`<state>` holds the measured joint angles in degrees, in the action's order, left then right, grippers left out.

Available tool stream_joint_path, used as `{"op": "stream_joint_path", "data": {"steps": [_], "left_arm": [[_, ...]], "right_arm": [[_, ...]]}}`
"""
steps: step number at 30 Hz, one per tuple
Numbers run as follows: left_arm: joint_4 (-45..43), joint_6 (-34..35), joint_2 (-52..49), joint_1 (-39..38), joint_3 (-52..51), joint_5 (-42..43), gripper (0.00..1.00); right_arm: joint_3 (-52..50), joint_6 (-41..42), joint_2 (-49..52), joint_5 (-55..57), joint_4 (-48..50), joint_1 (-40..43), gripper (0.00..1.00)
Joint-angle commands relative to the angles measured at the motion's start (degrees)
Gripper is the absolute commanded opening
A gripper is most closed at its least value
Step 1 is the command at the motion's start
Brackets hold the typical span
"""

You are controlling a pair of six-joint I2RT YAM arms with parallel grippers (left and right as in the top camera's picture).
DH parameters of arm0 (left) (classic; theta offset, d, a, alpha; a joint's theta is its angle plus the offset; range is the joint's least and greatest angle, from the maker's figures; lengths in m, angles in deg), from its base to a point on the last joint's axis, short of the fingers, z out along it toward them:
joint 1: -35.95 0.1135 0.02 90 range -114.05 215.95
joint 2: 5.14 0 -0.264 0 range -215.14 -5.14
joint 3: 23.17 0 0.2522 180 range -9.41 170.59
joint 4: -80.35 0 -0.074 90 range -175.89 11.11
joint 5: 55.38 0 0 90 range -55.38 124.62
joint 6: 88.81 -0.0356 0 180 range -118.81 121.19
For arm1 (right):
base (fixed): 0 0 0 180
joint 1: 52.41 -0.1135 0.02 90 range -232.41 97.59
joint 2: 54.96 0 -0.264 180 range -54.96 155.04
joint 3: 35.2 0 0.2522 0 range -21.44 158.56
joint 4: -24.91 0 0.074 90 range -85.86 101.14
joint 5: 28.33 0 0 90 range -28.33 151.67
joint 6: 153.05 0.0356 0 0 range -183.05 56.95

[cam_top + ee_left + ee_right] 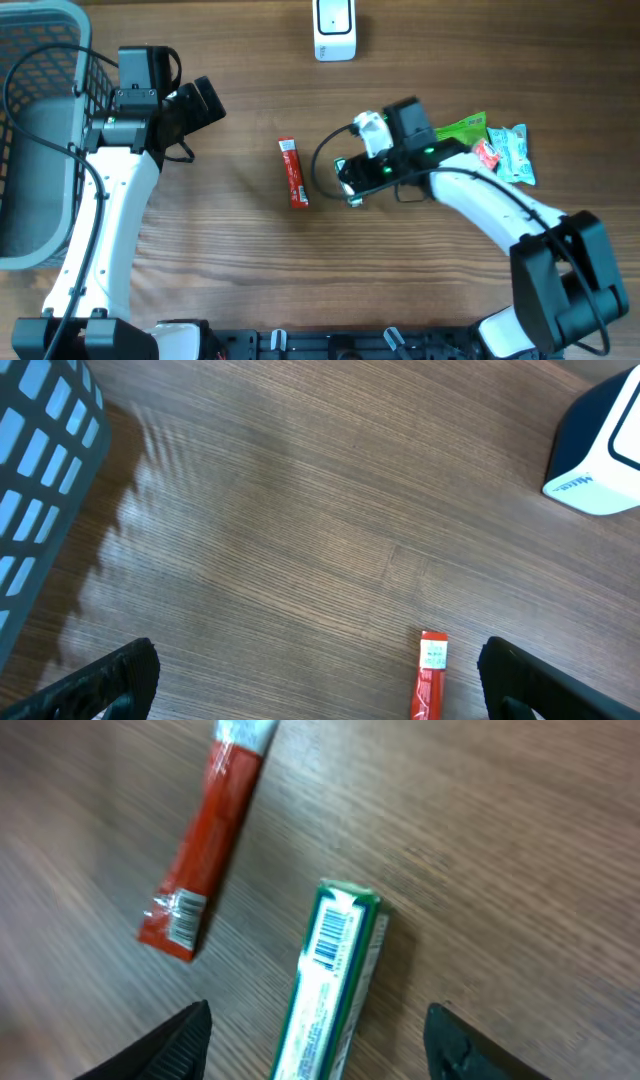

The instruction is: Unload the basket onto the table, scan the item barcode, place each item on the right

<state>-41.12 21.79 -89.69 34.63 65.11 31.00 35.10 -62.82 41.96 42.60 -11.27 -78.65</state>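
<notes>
- Wrist view, right arm: the green pack (335, 982) lies flat on the table (500, 840), just beside the red sachet (205, 850) and not touching it. Its barcode faces up, at the end nearer the sachet. The right gripper (318, 1018) straddles the pack with jaws wide. Both fingers stand clear of the wrapper, so nothing is held.
- Step in hand, as judged from this view: picking up the item to be scanned. The next move calls for lowering, closing across the pack's narrow width, and leaving the barcode uncovered.
- Overhead view, right arm: the arm reaches across the table with its wrist bent down. The gripper sits just beside the sachet, on the side away from the basket (40, 14). The pack is mostly hidden beneath the gripper.
- Overhead view, surroundings: the white scanner (335, 30) stands well beyond the sachet, at the far edge of the table. The carry would probably have to end there, with the barcode turned to the scanner's face. Loose snack packets (505, 152) lie past the right gripper, farther from the sachet.
- Overhead view, left arm: the arm rises alongside the basket. The left gripper (212, 103) hangs between sachet and basket, nearer the basket, and points toward the sachet.
- Wrist view, left arm: the jaws are fully spread and empty. One end of the sachet shows between them, and a corner of the scanner lies beyond it. This arm looks idle.
</notes>
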Motion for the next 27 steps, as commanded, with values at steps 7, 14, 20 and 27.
{"op": "stream_joint_path", "data": {"steps": [7, 14, 20, 27], "left_arm": [[-0.09, -0.7, -0.26, 0.33, 0.37, -0.76, 1.0], [-0.07, -0.7, -0.26, 0.33, 0.39, -0.76, 1.0], [-0.07, -0.7, -0.26, 0.33, 0.39, -0.76, 1.0], [-0.07, -0.7, -0.26, 0.33, 0.39, -0.76, 1.0]], "right_arm": [[0.76, 1.27, 2.47, 37.05, 0.55, -13.84, 0.69], [0.76, 1.25, 4.9, 31.32, 2.71, -13.53, 0.67], [0.76, 1.29, 5.11, 28.15, 2.84, -12.74, 0.37], [0.79, 1.42, 4.98, 22.82, 2.47, -9.27, 0.31]]}}
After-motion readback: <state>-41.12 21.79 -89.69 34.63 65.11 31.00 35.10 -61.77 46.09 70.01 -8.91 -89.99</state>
